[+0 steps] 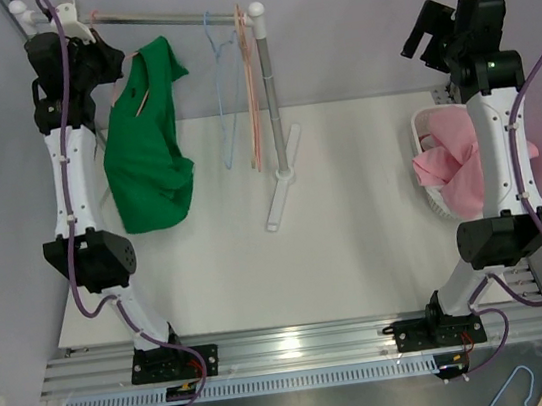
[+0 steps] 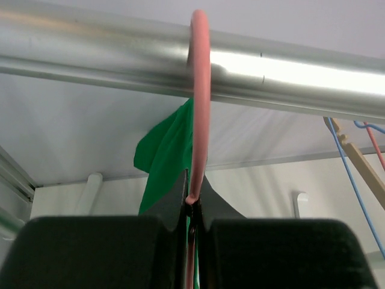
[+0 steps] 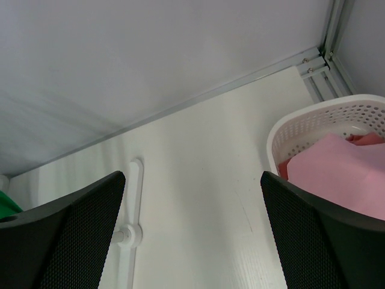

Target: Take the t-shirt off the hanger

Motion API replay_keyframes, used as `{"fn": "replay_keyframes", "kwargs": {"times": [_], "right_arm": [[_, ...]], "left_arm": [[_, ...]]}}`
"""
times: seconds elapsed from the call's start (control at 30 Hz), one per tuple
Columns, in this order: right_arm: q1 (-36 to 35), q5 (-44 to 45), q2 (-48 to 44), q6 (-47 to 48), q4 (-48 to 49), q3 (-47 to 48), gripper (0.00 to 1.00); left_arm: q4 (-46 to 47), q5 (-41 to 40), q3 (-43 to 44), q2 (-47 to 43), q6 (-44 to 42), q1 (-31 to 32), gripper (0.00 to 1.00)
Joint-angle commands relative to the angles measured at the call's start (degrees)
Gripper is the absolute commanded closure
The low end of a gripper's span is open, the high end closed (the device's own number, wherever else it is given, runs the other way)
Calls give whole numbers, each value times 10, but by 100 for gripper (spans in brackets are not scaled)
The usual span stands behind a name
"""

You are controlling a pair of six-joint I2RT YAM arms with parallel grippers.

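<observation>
While left claw (image 2: 191, 209) pinches pink hanger (image 2: 200, 90), green t-shirt (image 2: 165, 162) draped just beyond.

Most of hanger (image 2: 200, 90) hidden inside t-shirt (image 1: 150, 164).

A green t-shirt (image 1: 147, 150) hangs crumpled and lopsided in the upper left of the overhead view, draped on a salmon-pink hanger (image 2: 200, 90). At top centre of the left wrist view, the hanger's hook curves over a silver rail (image 2: 301, 72), with green fabric bunched just below.
</observation>
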State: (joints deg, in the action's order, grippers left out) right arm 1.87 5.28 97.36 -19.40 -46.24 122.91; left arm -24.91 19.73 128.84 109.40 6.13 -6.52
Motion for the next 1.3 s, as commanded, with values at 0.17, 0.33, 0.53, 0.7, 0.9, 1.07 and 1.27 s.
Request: {"fn": "replay_keyframes", "kwargs": {"times": [0.17,0.33,0.53,0.7,0.9,1.07,1.27], "right_arm": [[-17,-62,-52,44,35,10,1],[-17,-88,-52,75,-3,65,1],[-63,-135,-118,100,41,-5,0],[-161,-178,-137,145,13,-7,1],[-333,-316,-158,167,26,-49,1],[-504,-319,-150,167,87,-124,0],[-647,-350,-122,105,271,-260,0]], "left_arm": [[-1,-42,46,-51,44,7,99],[-3,-58,91,-74,50,12,99],[49,-134,-34,-166,23,48,99],[33,-195,-98,-222,27,60,99],[-28,-432,-154,-294,56,128,99],[-53,-621,-199,-330,84,202,99],[-167,-664,-198,-352,167,240,99]]}}
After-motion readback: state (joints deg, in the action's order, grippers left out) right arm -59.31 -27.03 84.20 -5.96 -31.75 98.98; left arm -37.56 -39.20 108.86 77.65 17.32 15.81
